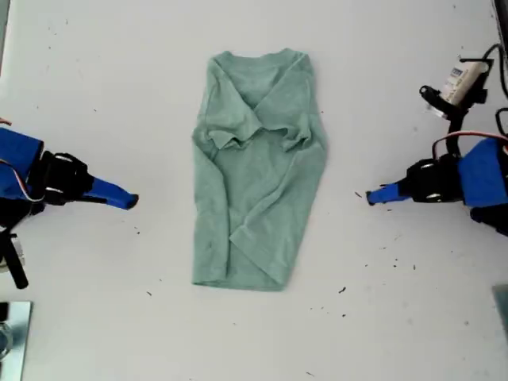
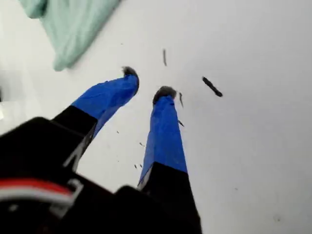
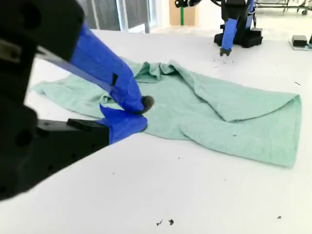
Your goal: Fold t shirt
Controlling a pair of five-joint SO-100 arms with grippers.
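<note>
The shirt point(image 1: 258, 171) lies mid-table point(image 1: 119, 79), both sleeves and sides already folded inward into a narrow strip, so a crosswise fold looks due. One shirt, two grippers. My second gripper point(image 3: 139, 113) rests at the exterior view's left, jaws closed on nothing. My first gripper point(image 2: 146, 85), at that view's right, stands slightly parted, empty, clear of the cloth.

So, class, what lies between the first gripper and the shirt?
Only bare table with a few dark specks; nothing else lies between my first gripper and the shirt, as the exterior view shows.
</note>
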